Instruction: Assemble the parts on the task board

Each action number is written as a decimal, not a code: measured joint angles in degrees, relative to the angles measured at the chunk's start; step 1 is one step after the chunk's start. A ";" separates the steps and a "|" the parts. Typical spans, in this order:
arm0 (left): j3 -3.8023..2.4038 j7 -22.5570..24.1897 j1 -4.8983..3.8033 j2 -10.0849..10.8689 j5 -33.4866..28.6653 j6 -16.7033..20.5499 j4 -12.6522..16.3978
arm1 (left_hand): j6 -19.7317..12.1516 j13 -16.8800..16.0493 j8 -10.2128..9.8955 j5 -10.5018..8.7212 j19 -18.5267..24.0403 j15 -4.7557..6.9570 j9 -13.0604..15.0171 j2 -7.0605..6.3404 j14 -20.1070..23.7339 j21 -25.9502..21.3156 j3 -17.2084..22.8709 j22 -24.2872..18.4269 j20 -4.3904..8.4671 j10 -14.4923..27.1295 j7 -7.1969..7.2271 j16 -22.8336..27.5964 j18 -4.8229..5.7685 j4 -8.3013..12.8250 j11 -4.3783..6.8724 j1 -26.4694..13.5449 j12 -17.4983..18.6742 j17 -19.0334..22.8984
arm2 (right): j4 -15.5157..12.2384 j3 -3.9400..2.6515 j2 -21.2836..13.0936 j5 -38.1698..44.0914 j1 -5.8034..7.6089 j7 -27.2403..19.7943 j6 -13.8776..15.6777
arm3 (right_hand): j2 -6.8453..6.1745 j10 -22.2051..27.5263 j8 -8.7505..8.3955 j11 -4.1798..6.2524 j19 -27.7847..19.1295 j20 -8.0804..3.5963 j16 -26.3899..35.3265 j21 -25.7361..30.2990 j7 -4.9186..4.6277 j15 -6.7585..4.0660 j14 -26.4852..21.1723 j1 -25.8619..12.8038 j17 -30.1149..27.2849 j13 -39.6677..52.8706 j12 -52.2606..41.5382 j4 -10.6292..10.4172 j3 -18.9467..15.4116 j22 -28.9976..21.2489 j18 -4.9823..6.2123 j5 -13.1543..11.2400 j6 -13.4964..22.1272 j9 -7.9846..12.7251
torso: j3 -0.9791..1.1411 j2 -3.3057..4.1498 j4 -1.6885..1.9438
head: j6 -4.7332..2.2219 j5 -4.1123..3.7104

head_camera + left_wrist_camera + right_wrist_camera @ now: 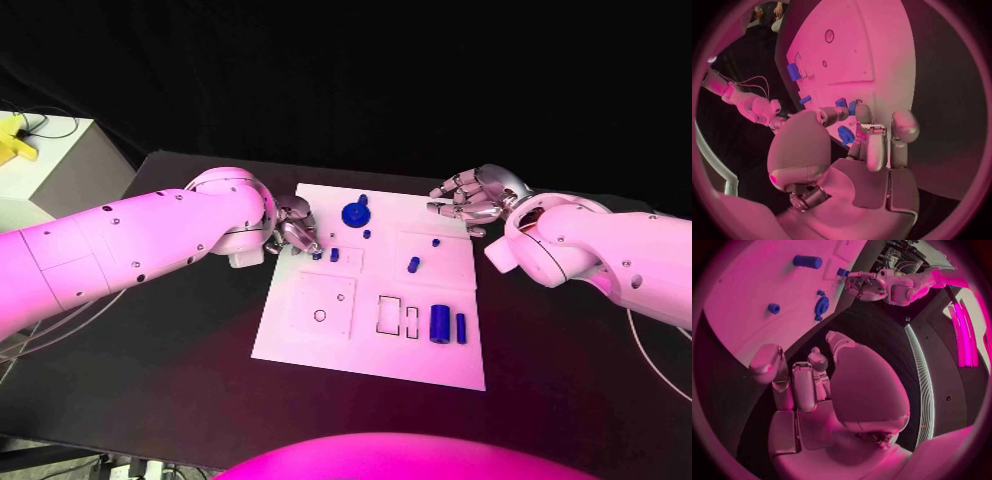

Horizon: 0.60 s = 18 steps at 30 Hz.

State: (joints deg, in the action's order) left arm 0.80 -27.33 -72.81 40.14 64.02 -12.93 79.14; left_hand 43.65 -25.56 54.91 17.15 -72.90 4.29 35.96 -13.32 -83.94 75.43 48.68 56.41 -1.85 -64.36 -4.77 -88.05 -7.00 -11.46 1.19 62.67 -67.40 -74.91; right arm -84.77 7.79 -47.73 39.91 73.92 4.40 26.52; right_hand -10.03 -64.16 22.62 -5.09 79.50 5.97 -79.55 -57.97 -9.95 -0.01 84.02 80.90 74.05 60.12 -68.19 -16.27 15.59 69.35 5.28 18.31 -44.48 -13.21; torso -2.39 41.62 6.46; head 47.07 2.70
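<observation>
The white task board (310, 345) lies mid-table. My left hand (296, 232) is at its left edge, and its thumb (834, 114) and a fingertip (862, 114) close on a small blue part (852, 107). A second small part (841, 102) stands right beside it. A flat round blue part (353, 213) lies near the far edge, with several small blue parts (414, 264) mid-board. A thick blue cylinder (440, 324) and a slim one (462, 327) lie near the front right. My right hand (469, 200) hovers off the board's far right corner, fingers loosely bent and holding nothing.
Outlined slots (389, 314) and a round hole (320, 316) mark the board's near half. A pale box (65, 160) with a yellow object (15, 140) stands at the far left. Black table (173, 380) surrounds the board.
</observation>
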 measured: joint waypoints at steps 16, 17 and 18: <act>-0.04 -0.24 -0.08 0.20 3.07 -0.63 0.32 | 0.09 -0.14 -0.32 0.21 0.00 0.00 0.00 0.09 0.00 0.00 -0.16 0.10 0.00 -0.28 0.09 -0.22 -0.01 0.16 0.13 0.09 0.00 0.00 | 0.21 -0.02 0.19 -0.03 -0.20 -0.03 0.00 | 0.00 0.00 0.00 0.00 0.00 0.00 0.00 0.00 0.00 0.00 0.00 0.00 0.00 0.00 0.00 0.00 0.00 0.00 0.00 0.00 0.00 0.00 | -0.06 -0.11 0.12 | 0.39 0.09; -0.04 -0.25 -0.08 0.22 3.24 -0.62 0.33 | 0.09 -0.13 -0.33 0.21 0.00 0.00 0.00 0.09 0.00 0.00 -0.16 0.10 0.00 -0.28 0.09 -0.22 -0.01 0.16 0.13 0.09 0.00 0.00 | 0.22 -0.01 0.21 -0.03 -0.22 -0.03 0.00 | 0.00 0.00 0.00 0.00 0.00 0.00 0.00 0.00 0.00 0.00 0.00 0.00 0.00 0.00 0.00 0.00 0.00 0.00 0.00 0.00 0.00 0.00 | -0.06 -0.11 0.12 | 0.39 0.12; -0.04 -0.25 -0.08 0.24 3.39 -0.62 0.34 | 0.09 -0.13 -0.34 0.21 0.00 0.00 0.00 0.09 0.00 0.00 -0.16 0.10 0.00 -0.28 0.10 -0.22 -0.01 0.16 0.13 0.09 0.00 0.00 | 0.24 -0.01 0.22 -0.03 -0.24 -0.03 -0.01 | 0.00 0.00 -0.01 0.00 0.00 0.00 0.00 0.00 0.00 0.00 0.00 0.00 0.00 0.00 0.00 0.00 0.00 0.00 0.00 0.00 0.00 0.00 | -0.06 -0.11 0.12 | 0.40 0.13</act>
State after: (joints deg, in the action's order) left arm 0.76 -27.58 -72.89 40.38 67.41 -13.54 79.48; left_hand 43.74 -25.69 54.58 17.35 -72.89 4.28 35.96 -13.24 -83.94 75.42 48.52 56.51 -1.85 -64.65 -4.67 -88.27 -7.01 -11.30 1.32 62.76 -67.40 -74.91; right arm -84.54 7.78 -47.51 39.88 73.68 4.37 26.52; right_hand -10.03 -64.16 22.62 -5.09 79.50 5.97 -79.55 -57.97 -9.95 -0.01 84.02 80.90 74.05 60.12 -68.19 -16.27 15.59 69.35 5.28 18.31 -44.48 -13.22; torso -2.45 41.51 6.58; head 47.47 2.83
